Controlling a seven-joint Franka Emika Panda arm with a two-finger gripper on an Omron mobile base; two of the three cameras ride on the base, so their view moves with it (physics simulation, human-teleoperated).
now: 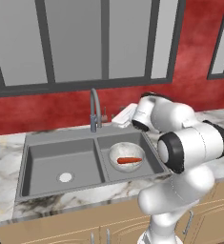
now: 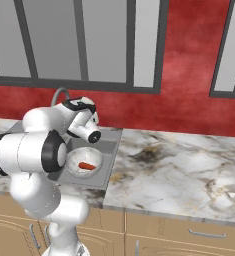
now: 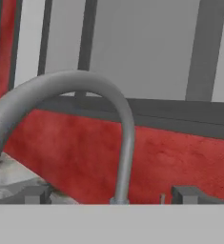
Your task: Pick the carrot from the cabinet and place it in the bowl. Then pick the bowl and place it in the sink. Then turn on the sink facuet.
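Base views: orange carrot [image 1: 129, 160] in speckled grey bowl [image 1: 114, 155] inside grey sink [image 1: 61, 159]. Hand view: open gripper [image 3: 109, 195] facing grey gooseneck faucet [image 3: 125, 138].

Red mottled wall [image 1: 46, 112] behind white-grey marble counter [image 2: 179, 165]. Above, large windows [image 1: 75, 38] with pale grey panes in dark grey frames; another window [image 2: 234, 45] further right. Below the counter, light tan wooden drawer units [image 2: 189, 235] with small grey handles. Even, flat lighting throughout.
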